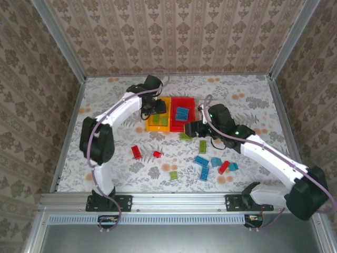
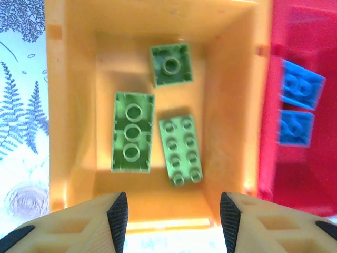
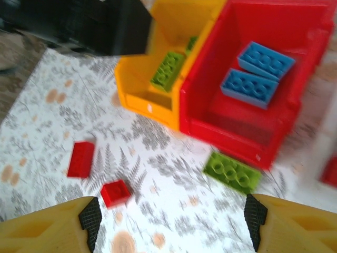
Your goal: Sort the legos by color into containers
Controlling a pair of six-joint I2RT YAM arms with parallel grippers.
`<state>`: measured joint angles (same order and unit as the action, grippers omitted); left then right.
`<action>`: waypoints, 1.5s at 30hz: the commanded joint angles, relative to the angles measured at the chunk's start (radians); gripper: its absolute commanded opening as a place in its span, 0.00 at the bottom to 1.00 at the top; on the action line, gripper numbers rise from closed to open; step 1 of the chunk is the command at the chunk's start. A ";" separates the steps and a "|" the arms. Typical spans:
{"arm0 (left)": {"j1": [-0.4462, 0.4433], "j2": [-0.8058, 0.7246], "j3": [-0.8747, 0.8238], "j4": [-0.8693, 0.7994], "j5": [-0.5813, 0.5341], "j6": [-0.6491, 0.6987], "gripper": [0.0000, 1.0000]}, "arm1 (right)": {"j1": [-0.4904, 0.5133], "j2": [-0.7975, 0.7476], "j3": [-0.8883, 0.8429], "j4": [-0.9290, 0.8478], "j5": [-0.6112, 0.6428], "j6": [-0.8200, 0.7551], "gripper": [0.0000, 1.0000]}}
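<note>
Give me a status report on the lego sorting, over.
Left gripper open, empty, over orange-yellow plastic bin holding three olive green bricks. Right gripper open, empty. Red plastic bin holds two blue bricks. Loose green brick beside it, nothing blocking.

Robot lab test cell, alu frame posts (image 1: 59,39) at corners, damask wallpaper panels (image 1: 174,37) as walls, floral-print tabletop (image 1: 247,100), L arm (image 1: 118,113) & R arm (image 1: 268,155) bolted to metal rail (image 1: 179,203) at near edge, boxed in on three sides
</note>
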<state>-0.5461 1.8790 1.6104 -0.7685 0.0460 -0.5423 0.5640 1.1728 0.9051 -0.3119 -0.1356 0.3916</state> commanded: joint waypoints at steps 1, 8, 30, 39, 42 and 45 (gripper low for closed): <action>-0.045 -0.140 -0.112 0.040 0.066 0.052 0.54 | 0.002 -0.092 -0.035 -0.329 0.127 0.012 0.73; -0.222 -0.357 -0.358 0.174 0.251 0.225 0.59 | -0.040 -0.141 -0.048 -0.668 0.307 0.396 0.74; -0.368 -0.384 -0.376 0.278 0.316 0.328 0.61 | -0.444 -0.156 -0.413 -0.428 0.076 1.168 0.73; -0.369 -0.379 -0.368 0.276 0.305 0.318 0.61 | -0.454 -0.113 -0.449 -0.336 0.045 1.182 0.46; -0.368 -0.387 -0.369 0.280 0.284 0.306 0.60 | -0.456 -0.124 -0.444 -0.350 0.063 1.163 0.34; -0.363 -0.407 -0.379 0.294 0.247 0.274 0.60 | -0.457 -0.163 -0.399 -0.390 0.125 1.092 0.24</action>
<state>-0.9092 1.5211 1.2224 -0.4992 0.3290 -0.2424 0.1127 1.0412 0.4702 -0.6594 -0.0608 1.5364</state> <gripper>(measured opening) 0.598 0.272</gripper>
